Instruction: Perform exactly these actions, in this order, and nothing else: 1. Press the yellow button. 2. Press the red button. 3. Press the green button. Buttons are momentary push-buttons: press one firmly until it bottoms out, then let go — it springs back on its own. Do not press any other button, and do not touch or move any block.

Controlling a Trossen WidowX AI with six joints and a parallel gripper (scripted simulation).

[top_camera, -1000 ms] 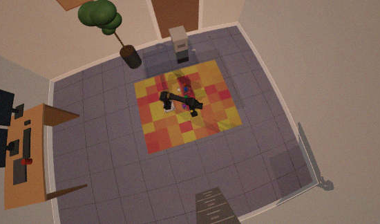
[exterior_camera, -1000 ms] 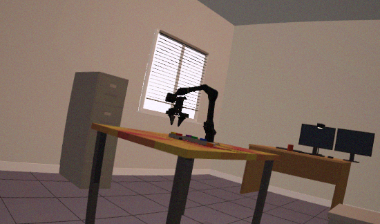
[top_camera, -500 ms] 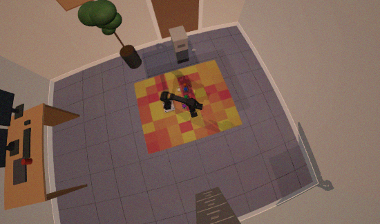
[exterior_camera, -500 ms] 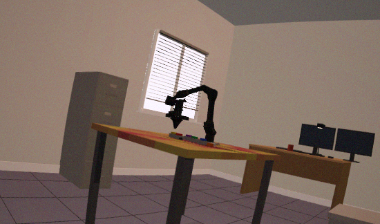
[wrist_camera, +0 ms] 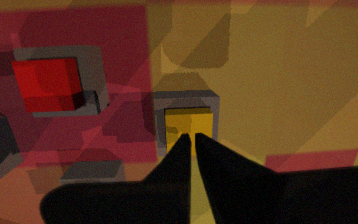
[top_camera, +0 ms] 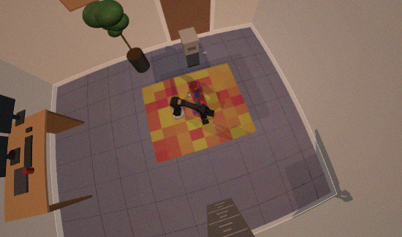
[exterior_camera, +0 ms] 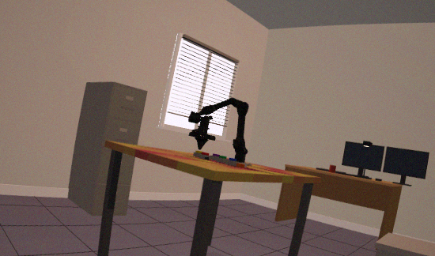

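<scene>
The gripper (wrist_camera: 190, 137) is pinched almost shut and holds nothing. Its two black tips point down right over the yellow button (wrist_camera: 188, 123), which sits in a gray box on the table (wrist_camera: 290, 75). The red button (wrist_camera: 47, 84) is off to the left, apart from it.

The tabletop (wrist_camera: 290, 75) is a patchwork of yellow, orange and red squares. On it, the yellow button (wrist_camera: 188, 124) sits in a grey housing, with the red button (wrist_camera: 47, 84) left of it, also grey-framed. The pincer (wrist_camera: 190, 137) is black.
</scene>
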